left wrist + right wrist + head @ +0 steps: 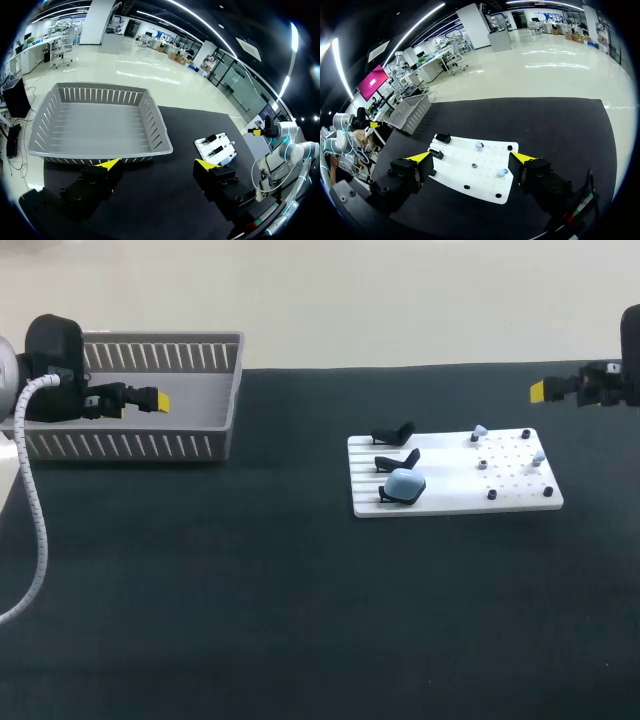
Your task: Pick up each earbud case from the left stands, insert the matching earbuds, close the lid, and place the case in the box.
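While left end effector [158,400] and right end effector [538,391] hang open, empty: blue case [405,484] may slip off stand [385,498] under off-centre pinch; earbuds [480,431] easily dropped

Left arm [50,365]: cut off at the head view's edge; covers one end of the grey basket [200,445]
Right arm [628,360]: nearly all outside the head view
Earbuds [480,431] on the white board [455,505]: too small to tell shapes or pairs
Light blue case [405,484]: lid up or down, cannot tell; hides most of its stand [385,498]
Board, left wrist view: its items mere specks
Board, right wrist view: one near corner hidden behind a finger [415,167] of the right gripper [471,157]
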Controlling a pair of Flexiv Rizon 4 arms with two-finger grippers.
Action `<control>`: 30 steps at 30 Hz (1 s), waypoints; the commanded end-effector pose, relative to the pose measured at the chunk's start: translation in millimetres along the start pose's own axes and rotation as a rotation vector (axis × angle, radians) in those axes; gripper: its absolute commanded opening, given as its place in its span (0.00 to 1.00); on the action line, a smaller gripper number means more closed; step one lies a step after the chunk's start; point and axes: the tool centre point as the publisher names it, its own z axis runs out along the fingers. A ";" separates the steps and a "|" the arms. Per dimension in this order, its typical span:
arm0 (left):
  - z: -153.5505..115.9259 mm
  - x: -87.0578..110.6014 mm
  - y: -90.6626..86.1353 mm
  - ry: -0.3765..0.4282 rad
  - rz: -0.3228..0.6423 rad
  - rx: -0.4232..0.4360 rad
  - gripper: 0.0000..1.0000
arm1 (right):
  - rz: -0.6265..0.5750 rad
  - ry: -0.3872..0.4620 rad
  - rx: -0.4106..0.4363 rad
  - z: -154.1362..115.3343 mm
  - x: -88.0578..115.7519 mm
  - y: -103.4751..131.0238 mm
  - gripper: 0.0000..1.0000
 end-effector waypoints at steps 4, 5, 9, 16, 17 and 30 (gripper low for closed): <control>0.2 -0.9 -1.3 0.005 -0.001 -0.007 1.00 | -0.001 0.000 0.001 -0.3 0.1 0.1 1.00; 0.2 -0.9 -1.3 0.005 -0.001 -0.007 1.00 | -0.001 0.000 0.001 -0.3 0.1 0.1 1.00; 0.2 -0.9 -1.3 0.005 -0.001 -0.007 1.00 | -0.001 0.000 0.001 -0.3 0.1 0.1 1.00; 0.2 -0.9 -1.3 0.005 -0.001 -0.007 1.00 | -0.001 0.000 0.001 -0.3 0.1 0.1 1.00; 0.2 -0.9 -1.3 0.005 -0.001 -0.007 1.00 | -0.001 0.000 0.001 -0.3 0.1 0.1 1.00; -0.7 -1.3 -37.5 -0.020 0.140 0.127 1.00 | -0.001 0.000 0.001 -0.3 0.1 0.1 1.00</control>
